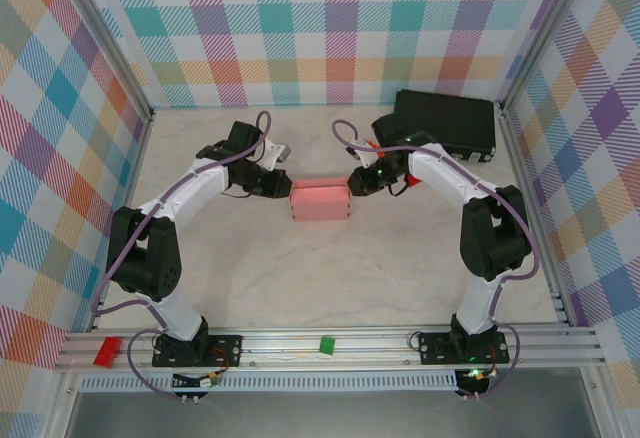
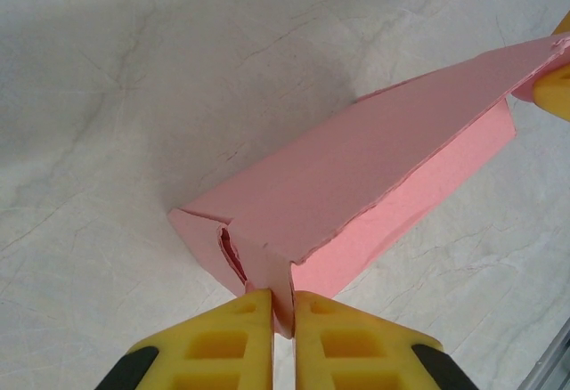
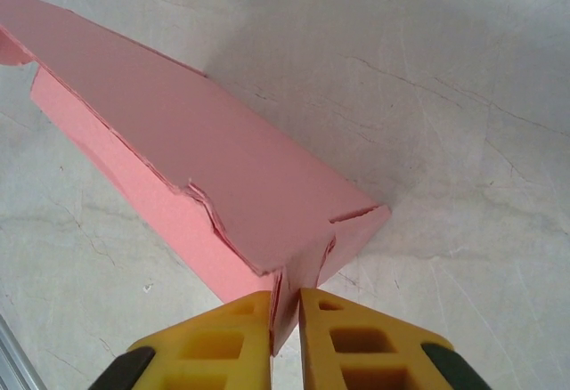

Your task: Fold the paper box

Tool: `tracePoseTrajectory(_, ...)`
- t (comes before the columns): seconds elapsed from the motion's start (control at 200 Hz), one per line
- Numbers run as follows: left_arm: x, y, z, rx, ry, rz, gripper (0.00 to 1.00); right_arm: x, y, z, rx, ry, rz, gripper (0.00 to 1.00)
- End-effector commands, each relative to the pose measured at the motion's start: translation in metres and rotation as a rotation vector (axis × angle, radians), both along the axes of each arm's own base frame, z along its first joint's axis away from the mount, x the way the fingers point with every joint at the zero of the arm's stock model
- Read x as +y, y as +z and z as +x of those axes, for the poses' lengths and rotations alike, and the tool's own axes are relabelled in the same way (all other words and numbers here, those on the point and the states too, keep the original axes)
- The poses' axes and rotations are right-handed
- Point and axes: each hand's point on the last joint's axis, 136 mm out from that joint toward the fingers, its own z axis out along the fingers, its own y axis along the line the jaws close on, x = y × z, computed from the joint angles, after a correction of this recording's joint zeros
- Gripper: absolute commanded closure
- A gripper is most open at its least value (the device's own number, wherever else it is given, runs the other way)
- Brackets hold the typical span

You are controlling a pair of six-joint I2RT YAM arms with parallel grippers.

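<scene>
Pink paper box [image 1: 319, 200] lies folded rectangular, its ends pinched by left hand [image 2: 283, 305] and right hand [image 3: 285, 305].

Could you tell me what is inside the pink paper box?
The paper box is folded into a closed shape, so its walls and top panel hide the inside. Slits show at the end seams, where the left gripper and right gripper pinch its flaps.

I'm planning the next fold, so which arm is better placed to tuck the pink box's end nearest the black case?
Right, probably: the right gripper is shut on that end of the paper box; the left gripper pinches the far end.
</scene>
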Motion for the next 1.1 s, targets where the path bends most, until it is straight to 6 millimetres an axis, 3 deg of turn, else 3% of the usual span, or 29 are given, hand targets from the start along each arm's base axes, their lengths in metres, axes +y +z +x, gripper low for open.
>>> tracePoseTrajectory(0.0,-0.0042,-0.0072,-0.0089,0.030,-0.015,0.002,0.88,0.0051,0.0141,-0.0060,0.010,-0.012,0.017,0.84)
tracePoseTrajectory(0.86,-0.0036,-0.0162,-0.0116,0.052,-0.021,0.022,0.88,0.0109,0.0160,-0.0073,0.048,-0.024,0.015,0.80)
tracePoseTrajectory(1.095,-0.0049,-0.0145,-0.0115,0.051,-0.023,0.021,0.88,0.0113,0.0114,-0.0068,0.062,-0.042,0.002,0.85)
